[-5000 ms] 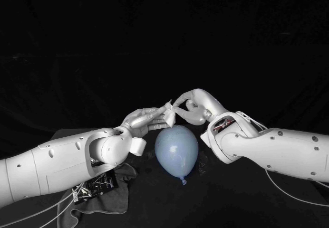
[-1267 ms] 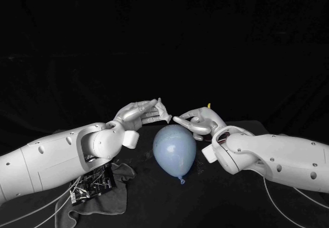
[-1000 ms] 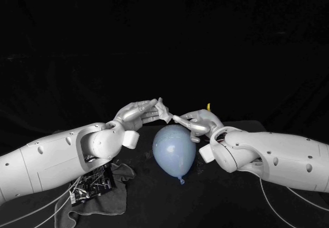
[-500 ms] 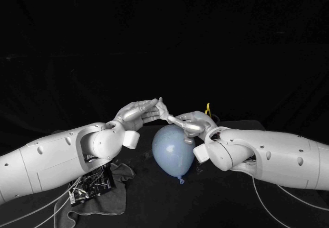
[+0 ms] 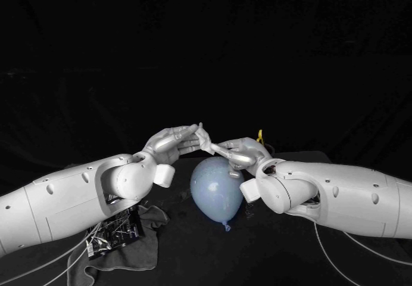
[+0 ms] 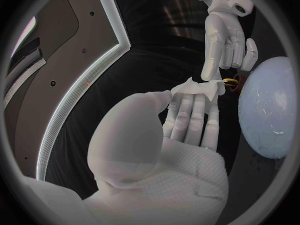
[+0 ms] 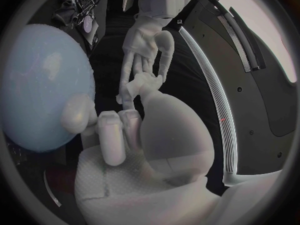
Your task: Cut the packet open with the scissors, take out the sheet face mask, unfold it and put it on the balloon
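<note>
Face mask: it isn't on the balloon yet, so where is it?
Head view, centre: the folded face mask is pinched by the left hand, just above the far end of the balloon, with the right hand at its edge.

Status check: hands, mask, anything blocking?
Left hand pinches the folded mask. Right hand fingertips at its edge, grip unclear. Mask not yet unfolded, close by the balloon. Nothing between them.
</note>
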Tool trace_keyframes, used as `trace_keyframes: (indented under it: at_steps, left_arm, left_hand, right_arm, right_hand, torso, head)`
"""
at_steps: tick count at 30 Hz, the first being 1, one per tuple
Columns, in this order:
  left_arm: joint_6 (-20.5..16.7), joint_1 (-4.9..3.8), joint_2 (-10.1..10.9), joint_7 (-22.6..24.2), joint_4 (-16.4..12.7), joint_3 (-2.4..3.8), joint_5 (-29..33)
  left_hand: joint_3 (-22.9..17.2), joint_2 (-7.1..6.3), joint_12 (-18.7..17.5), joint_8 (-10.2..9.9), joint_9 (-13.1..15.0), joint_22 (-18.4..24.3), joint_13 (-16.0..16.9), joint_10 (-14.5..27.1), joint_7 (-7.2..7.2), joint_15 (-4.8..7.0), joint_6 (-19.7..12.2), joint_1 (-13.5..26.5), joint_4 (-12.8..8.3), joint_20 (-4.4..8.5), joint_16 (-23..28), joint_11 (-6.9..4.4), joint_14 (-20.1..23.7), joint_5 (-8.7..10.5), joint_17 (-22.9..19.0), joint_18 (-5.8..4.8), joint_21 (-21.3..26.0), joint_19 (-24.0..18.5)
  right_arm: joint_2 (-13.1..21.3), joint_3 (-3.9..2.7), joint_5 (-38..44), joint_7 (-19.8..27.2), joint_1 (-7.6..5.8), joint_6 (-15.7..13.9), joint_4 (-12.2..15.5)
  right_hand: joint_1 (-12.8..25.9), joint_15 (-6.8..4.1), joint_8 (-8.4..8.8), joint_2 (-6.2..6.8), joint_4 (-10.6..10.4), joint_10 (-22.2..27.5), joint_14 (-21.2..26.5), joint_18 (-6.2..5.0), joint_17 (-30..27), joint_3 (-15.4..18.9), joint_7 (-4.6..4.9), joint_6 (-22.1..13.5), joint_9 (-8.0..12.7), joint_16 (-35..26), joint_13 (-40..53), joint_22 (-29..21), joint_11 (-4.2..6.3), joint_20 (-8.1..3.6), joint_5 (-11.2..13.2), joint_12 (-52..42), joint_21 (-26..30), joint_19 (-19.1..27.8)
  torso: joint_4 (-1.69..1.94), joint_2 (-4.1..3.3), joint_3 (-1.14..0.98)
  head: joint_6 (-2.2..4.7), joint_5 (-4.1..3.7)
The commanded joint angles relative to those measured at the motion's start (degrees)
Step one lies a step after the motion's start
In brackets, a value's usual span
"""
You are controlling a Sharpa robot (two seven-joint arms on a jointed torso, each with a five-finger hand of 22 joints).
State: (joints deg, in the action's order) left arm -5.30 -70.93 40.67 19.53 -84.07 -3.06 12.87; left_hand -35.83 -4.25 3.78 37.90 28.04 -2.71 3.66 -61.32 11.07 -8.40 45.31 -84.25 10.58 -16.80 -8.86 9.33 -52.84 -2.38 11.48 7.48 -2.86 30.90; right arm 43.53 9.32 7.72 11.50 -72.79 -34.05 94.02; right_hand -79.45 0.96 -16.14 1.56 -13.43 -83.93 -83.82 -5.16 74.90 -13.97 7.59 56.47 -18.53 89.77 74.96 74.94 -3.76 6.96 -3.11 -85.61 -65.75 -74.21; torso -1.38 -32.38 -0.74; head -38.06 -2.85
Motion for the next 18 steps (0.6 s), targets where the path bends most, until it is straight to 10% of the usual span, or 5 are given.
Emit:
trace_keyframes:
  at_steps: [1,18]
  left_arm:
    - [0.7,-0.12,-0.2,1.0,0.0,0.09,-0.4]
    - [-0.7,-0.12,-0.2,2.3,1.5,0.10,-0.3]
  left_hand:
    - [-0.4,0.44,-0.1,0.4,0.1,0.1,-0.1,0.2,0.01,-0.11,-0.2,0.1,0.0,0.01,0.2,0.05,-0.4,-0.36,-0.1,-0.68,0.3,-0.5]
    - [-0.5,0.38,-0.1,0.4,0.1,0.1,0.0,0.1,0.00,-0.12,-0.2,0.2,0.0,0.02,0.4,0.03,-0.4,-0.36,-0.1,-0.93,0.3,-1.3]
  right_arm:
    - [0.0,-0.07,-1.8,3.0,-0.02,-0.1,0.1]
    - [1.3,-0.08,-0.2,1.5,-0.05,-1.7,0.2]
  right_hand:
    - [-3.6,-1.24,-1.27,-1.41,2.6,-3.5,-6.2,-0.20,15.1,-1.8,-1.17,2.0,-0.6,0.2,11.9,8.1,1.41,-0.50,0.3,-0.5,-0.7,-0.6]
    - [-1.7,-3.03,-7.84,0.48,8.6,-4.0,-6.2,0.07,15.1,-11.5,-2.74,2.6,-4.9,0.2,12.3,8.3,2.98,-2.55,0.3,-0.9,-1.9,-1.2]
  torso:
    - [-0.01,-0.01,-0.03]
    - [0.02,-0.04,0.01]
  head:
    - [0.10,0.02]
    - [0.09,-0.02]
